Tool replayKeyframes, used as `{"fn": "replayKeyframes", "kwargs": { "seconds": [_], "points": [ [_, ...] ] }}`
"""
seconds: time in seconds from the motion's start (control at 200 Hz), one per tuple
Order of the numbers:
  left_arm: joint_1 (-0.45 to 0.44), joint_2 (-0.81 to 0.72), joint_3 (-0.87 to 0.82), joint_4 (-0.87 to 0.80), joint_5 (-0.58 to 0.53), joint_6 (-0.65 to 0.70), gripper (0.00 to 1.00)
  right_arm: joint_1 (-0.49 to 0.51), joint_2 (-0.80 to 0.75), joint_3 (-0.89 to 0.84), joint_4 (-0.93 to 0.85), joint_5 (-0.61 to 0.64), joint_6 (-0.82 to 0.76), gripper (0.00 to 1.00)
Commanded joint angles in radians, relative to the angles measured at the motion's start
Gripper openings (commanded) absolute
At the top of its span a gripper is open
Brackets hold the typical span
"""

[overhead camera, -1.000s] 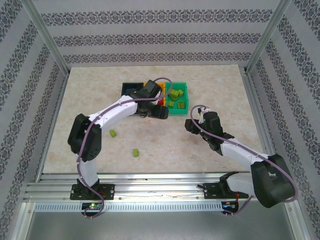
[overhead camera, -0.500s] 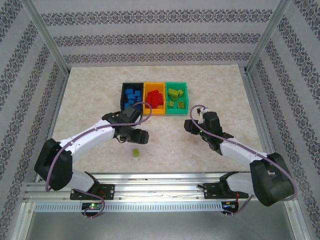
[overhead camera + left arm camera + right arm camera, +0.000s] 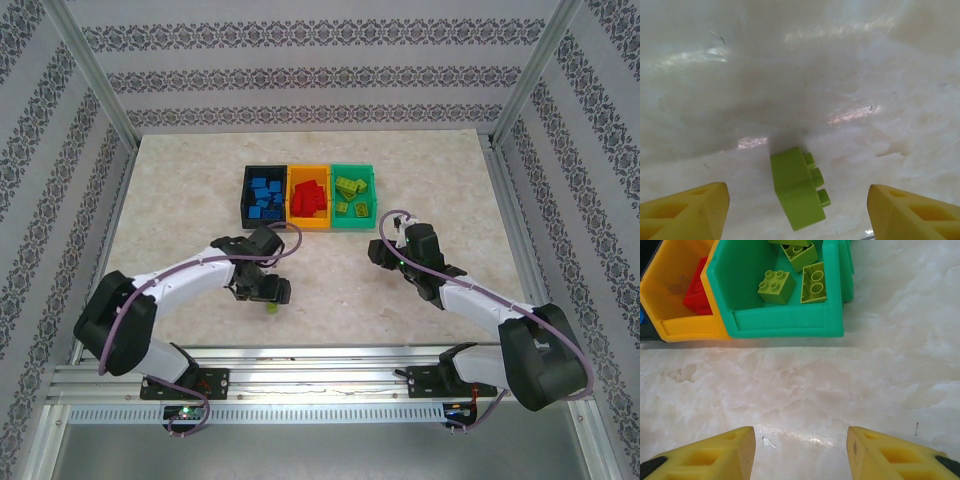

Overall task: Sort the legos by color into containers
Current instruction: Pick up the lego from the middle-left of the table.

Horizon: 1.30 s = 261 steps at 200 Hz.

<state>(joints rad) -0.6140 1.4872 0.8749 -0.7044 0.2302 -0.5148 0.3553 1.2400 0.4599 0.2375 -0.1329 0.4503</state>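
A yellow-green lego (image 3: 797, 190) lies on its side on the table, studs pointing right, and shows near the front edge as the same lego (image 3: 271, 305). My left gripper (image 3: 797, 212) is open just above it, with one yellow finger on each side and neither touching it; from above, the left gripper (image 3: 267, 291) sits right behind the brick. The black bin (image 3: 263, 195) holds blue legos, the orange bin (image 3: 309, 197) red ones, and the green bin (image 3: 354, 195) yellow-green ones. My right gripper (image 3: 800, 450) is open and empty over bare table, in front of the green bin (image 3: 785, 322).
The three bins stand side by side at the middle back of the marble table (image 3: 180, 200). The orange bin's corner (image 3: 680, 327) and a red lego (image 3: 697, 295) lie left of the green bin. Metal frame posts (image 3: 90, 70) edge the workspace.
My left arm has swung back from above the bins to the near left and come down over the loose yellow-green lego. The right arm has stayed put.
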Motion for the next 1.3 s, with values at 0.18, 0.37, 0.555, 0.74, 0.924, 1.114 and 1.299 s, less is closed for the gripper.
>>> {"fn": "replayKeyframes", "kwargs": {
  "seconds": [0.18, 0.37, 0.555, 0.74, 0.924, 1.114, 1.299],
  "points": [
    [-0.046, 0.108, 0.051, -0.032, -0.01, -0.005, 0.71, -0.001, 0.001, 0.011, 0.025, -0.014, 0.01, 0.52],
    [-0.066, 0.137, 0.047, -0.029, -0.019, -0.007, 0.67, 0.001, 0.008, 0.014, 0.027, -0.02, 0.013, 0.52],
    [-0.071, 0.137, 0.042, -0.03, -0.049, -0.006, 0.57, -0.001, 0.012, 0.018, 0.026, -0.02, 0.01, 0.52],
    [-0.078, 0.113, 0.025, -0.009, -0.033, -0.016, 0.47, 0.002, 0.006, 0.013, 0.03, -0.023, 0.016, 0.52],
    [-0.078, 0.112, 0.028, 0.049, -0.022, -0.023, 0.29, 0.0, 0.024, 0.027, 0.02, -0.02, 0.008, 0.52],
    [-0.078, 0.115, 0.03, 0.088, 0.01, -0.028, 0.18, 0.001, 0.004, 0.015, 0.02, -0.013, 0.007, 0.52],
    [-0.077, 0.098, 0.058, 0.118, 0.009, -0.035, 0.13, -0.002, 0.009, 0.017, 0.019, -0.01, 0.007, 0.52]
  ]
}}
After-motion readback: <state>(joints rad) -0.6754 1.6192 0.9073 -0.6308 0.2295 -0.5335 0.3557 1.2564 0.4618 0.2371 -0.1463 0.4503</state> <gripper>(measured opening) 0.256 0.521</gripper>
